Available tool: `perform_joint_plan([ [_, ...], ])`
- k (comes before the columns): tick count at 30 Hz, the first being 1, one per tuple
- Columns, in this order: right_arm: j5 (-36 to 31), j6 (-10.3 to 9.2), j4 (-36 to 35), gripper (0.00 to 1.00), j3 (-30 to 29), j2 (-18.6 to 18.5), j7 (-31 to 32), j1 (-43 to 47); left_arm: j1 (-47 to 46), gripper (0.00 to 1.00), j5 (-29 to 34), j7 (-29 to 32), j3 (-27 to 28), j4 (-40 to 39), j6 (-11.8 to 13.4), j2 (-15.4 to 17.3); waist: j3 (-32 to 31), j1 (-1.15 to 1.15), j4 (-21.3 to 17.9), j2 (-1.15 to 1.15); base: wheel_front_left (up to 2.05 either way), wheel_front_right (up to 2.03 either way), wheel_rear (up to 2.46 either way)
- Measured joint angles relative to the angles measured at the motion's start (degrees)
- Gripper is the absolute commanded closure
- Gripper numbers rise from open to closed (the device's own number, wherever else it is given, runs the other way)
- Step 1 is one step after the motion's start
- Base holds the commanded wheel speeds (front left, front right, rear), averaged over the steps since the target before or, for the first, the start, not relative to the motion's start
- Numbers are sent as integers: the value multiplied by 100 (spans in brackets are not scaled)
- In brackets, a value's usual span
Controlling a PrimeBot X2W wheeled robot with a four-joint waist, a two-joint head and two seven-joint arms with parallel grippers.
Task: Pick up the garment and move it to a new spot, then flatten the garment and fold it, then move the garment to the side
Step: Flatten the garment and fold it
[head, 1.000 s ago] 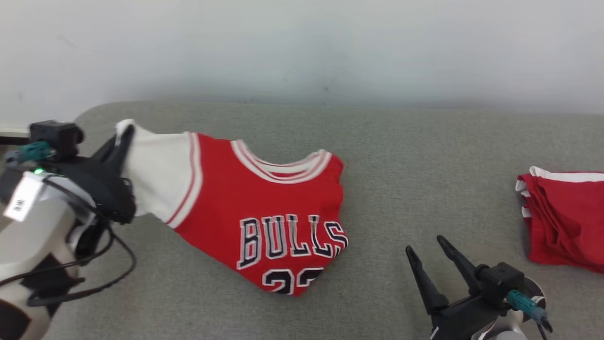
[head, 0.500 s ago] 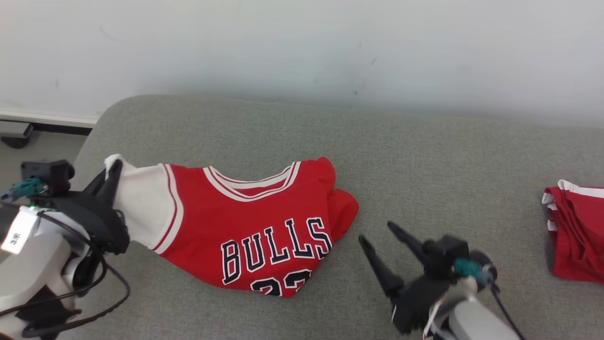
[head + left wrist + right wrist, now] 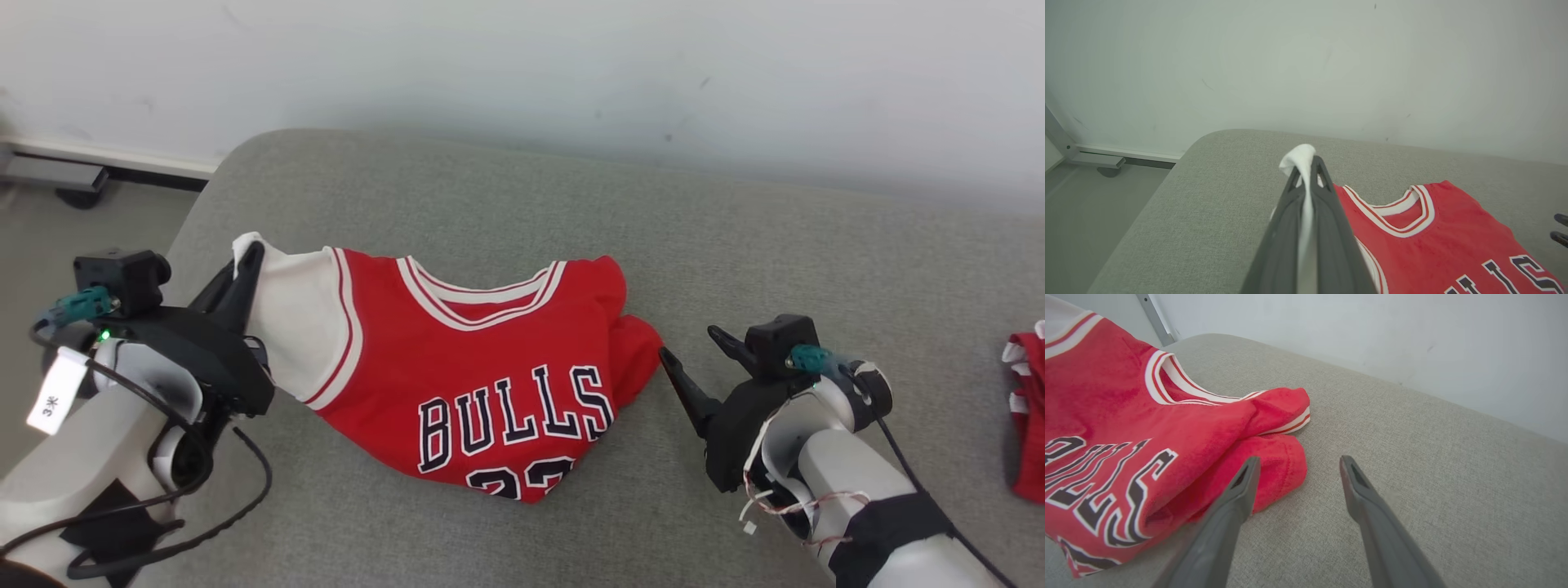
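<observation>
Lighting's soft and even here, fairly bright, no glare anywhere. The wall [image 3: 522, 65] dims into a shadowy band right above the bench [image 3: 735, 245]. Head view's fairly sharp; both wrist views stretch things toward the edges.

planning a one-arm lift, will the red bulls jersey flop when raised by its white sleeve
Likely floppy: the jersey drapes from the sleeve pinched in the left fingers, and its far shoulder lies bunched. Probably light, as that small pinch holds the sleeve up. It may drag on the woven grey cushion.
</observation>
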Motion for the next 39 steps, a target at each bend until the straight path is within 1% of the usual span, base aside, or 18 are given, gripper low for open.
perform_joint_plan([
  [12,219,44,1040,0,102,123,425,-561,50,100,108,-5,264,-438,35,-205,290,0,336,0,0,0,0],
  [16,254,44,1187,1,132,156,466,-589,51,100,118,-5,324,-479,76,-207,357,0,401,0,0,0,0],
  [17,285,44,1261,45,145,177,475,-603,52,100,118,-5,354,-487,76,-207,377,0,417,0,0,0,0],
  [18,297,44,1313,62,154,187,476,-623,53,100,121,-5,385,-489,76,-207,393,0,431,0,0,0,0],
  [19,314,44,1343,100,162,193,475,-660,57,100,138,-5,407,-492,76,-204,405,0,441,0,0,0,0],
  [25,533,45,1413,100,250,224,355,-792,207,100,177,-5,538,-495,77,-186,398,0,419,0,0,0,0],
  [28,646,52,1355,100,193,140,154,-810,292,100,188,-5,624,-490,79,-158,353,0,374,0,0,0,0],
  [30,742,52,1283,100,112,-44,18,-888,337,100,203,-5,671,-495,87,-135,318,0,328,0,0,0,0],
  [35,892,52,1045,100,37,-668,-246,-1243,545,100,215,-5,804,-516,133,-25,224,0,174,0,0,0,0],
  [39,962,52,850,100,45,-1003,-359,-1483,634,100,254,-5,840,-589,137,-27,144,-1,36,0,0,0,0],
])
